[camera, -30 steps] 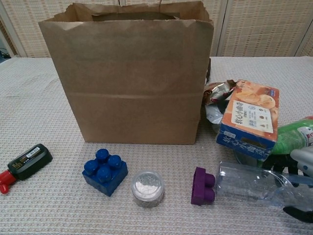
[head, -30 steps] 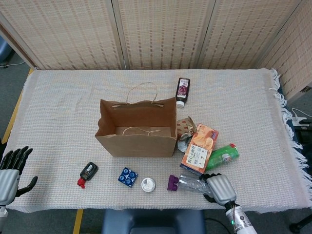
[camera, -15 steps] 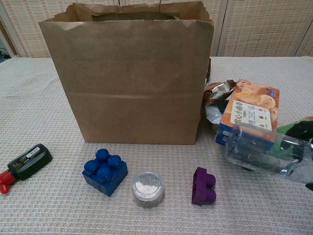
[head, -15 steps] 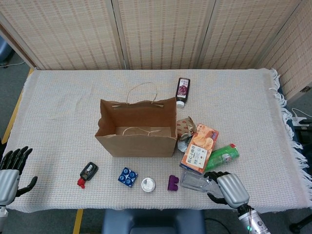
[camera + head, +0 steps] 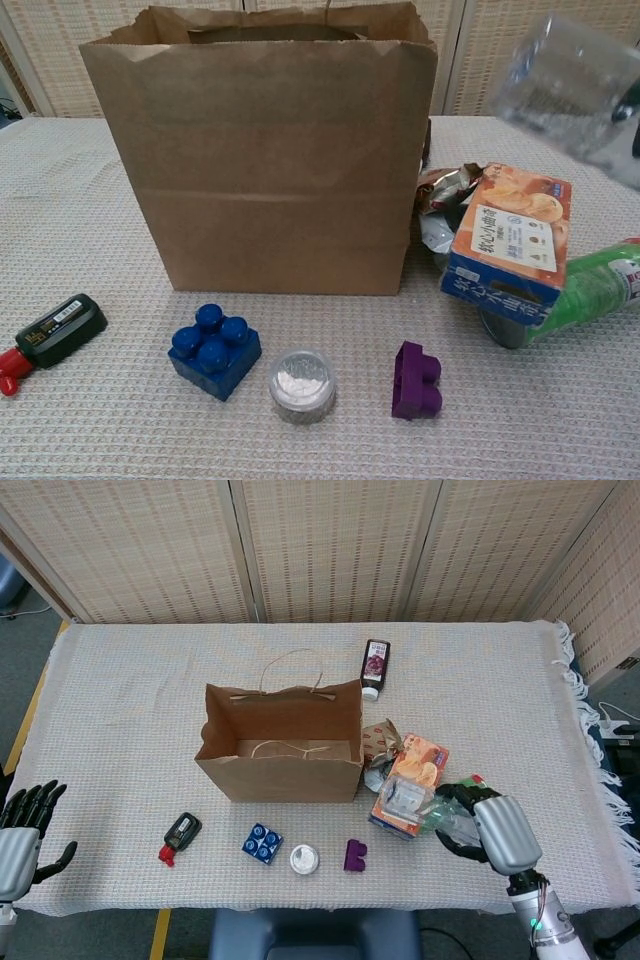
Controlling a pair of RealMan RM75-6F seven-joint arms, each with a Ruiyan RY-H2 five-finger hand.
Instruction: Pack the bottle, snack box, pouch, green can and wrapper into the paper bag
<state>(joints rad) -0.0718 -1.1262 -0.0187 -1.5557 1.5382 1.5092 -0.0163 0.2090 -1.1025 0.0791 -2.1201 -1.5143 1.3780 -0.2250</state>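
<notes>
Clear bottle (image 5: 412, 801) gripped by right hand (image 5: 490, 827), fingers wrapped round it, raised off worktop (image 5: 130, 710) above snack box (image 5: 410, 785). Green can (image 5: 585, 292) laid on its side, touching box's right edge. Crumpled wrapper (image 5: 380, 742) seen between box and paper bag (image 5: 280, 748); bag upright, mouth open. Left hand (image 5: 22, 832) at near left corner, fingers spread, nothing held.

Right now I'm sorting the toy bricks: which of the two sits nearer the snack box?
The purple brick, right of the round white-lidded jar; the blue brick lies left of that jar, farther from the snack box.
</notes>
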